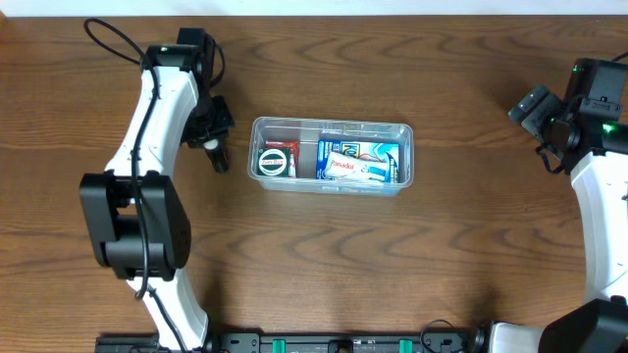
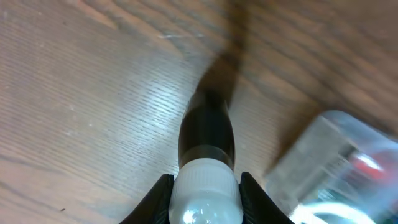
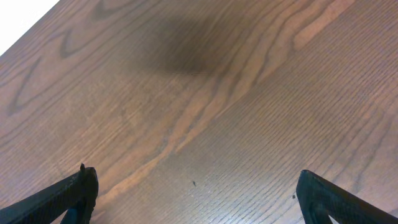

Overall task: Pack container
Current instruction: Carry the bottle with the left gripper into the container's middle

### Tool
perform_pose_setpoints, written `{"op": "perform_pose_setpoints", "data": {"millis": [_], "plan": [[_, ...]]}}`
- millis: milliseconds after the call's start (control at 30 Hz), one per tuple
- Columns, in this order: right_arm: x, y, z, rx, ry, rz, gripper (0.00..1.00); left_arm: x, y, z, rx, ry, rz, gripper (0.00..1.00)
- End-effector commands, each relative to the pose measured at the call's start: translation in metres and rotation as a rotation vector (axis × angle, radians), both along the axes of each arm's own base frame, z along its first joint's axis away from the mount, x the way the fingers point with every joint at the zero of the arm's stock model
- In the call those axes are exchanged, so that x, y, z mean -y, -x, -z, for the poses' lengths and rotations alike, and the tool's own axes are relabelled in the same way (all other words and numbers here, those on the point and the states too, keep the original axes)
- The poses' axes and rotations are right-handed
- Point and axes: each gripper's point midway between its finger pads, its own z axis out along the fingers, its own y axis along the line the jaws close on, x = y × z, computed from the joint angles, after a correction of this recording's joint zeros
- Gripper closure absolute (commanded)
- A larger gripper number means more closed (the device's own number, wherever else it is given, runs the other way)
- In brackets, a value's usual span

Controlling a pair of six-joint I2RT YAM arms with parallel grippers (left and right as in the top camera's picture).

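The clear plastic container (image 1: 332,127) sits at the table's middle. It holds a square green box with a round white label (image 1: 276,162), a red packet (image 1: 283,146) and a blue and white packet (image 1: 359,161). My left gripper (image 1: 214,147) is just left of the container, shut on a small dark bottle with a white cap (image 2: 206,163), (image 1: 218,157) and holds it above the wood. The container's blurred corner (image 2: 336,162) shows at the right of the left wrist view. My right gripper (image 3: 196,193) is open and empty over bare wood at the far right (image 1: 535,110).
The wooden table (image 1: 412,265) spreads around the container. The left arm's white links (image 1: 157,118) reach in from the left; the right arm (image 1: 599,176) stands at the right edge. A rail (image 1: 343,343) runs along the front edge.
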Motion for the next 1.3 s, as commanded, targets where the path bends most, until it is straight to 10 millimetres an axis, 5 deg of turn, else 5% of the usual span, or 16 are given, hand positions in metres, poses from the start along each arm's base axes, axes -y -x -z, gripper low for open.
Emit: {"op": "perform_pose_setpoints", "data": {"millis": [0,267,500,900,1267], "plan": [[0.002,0.0,-0.011,0.028,0.005,0.012,0.01,0.021,-0.006,-0.068,0.181,0.123,0.088,0.85],[0.002,0.0,-0.011,0.028,0.005,0.012,0.01,0.078,0.021,-0.137,0.345,0.322,0.337,0.86],[0.002,0.0,-0.011,0.028,0.005,0.012,0.01,0.124,0.042,-0.154,0.375,0.341,0.494,0.86],[0.002,0.0,-0.011,0.028,0.005,0.012,0.01,0.161,0.052,-0.105,0.232,0.263,0.601,0.86],[0.002,0.0,-0.011,0.028,0.005,0.012,0.01,0.175,0.032,-0.039,0.103,0.224,0.611,0.86]]}}
